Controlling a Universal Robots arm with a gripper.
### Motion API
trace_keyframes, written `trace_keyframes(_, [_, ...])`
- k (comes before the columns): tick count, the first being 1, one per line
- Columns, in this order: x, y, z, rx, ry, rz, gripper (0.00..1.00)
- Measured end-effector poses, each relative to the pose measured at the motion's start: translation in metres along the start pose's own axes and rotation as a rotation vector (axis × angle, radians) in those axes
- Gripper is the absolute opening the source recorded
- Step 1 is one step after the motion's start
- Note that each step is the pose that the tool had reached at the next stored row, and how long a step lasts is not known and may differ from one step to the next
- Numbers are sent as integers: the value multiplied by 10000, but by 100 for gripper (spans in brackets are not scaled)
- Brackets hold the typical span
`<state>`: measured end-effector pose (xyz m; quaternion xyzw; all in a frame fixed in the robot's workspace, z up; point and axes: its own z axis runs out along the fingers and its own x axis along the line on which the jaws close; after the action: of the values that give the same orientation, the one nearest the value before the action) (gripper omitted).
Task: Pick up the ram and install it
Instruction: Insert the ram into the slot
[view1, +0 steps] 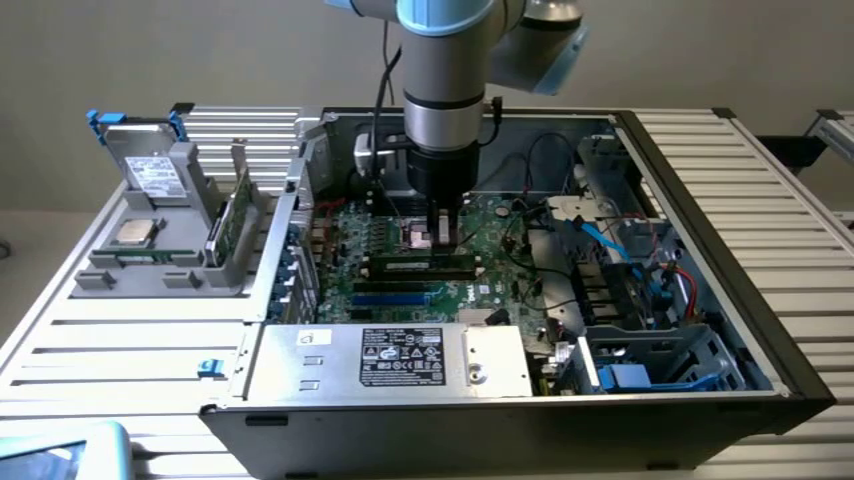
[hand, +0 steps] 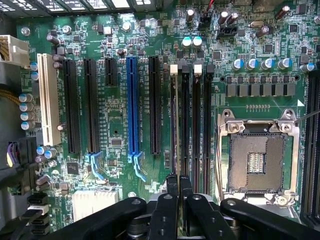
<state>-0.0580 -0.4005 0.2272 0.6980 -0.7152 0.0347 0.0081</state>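
The ram (view1: 420, 265), a thin green stick with black chips, stands on edge in a memory slot of the motherboard (view1: 400, 290) inside the open computer case. My gripper (view1: 434, 242) hangs straight down over it, fingers shut together on the stick's top edge. In the wrist view the ram (hand: 174, 125) shows edge-on as a thin line running along the slot from between my black fingertips (hand: 172, 192); my gripper (hand: 179, 190) sits over the near end of the slots. The open processor socket (hand: 257, 157) lies beside the slots.
A grey rack (view1: 160, 260) on the exterior view's left holds a taller green card (view1: 238, 215), a silver processor chip (view1: 134, 232) and a drive (view1: 154, 175). The power supply (view1: 400, 360) sits in front of the board. Cables and drive cages (view1: 627, 270) crowd the exterior view's right of the case.
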Motion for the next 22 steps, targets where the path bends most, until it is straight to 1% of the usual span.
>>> trace_keyframes(4, [2,3,3,19,-3,1,13])
trace_keyframes(10, [8,12,4,96,-3,9,13])
trace_keyframes(17, [9,33,16,153,-4,20,13])
trace_keyframes(22, [7,33,30,173,-5,25,13])
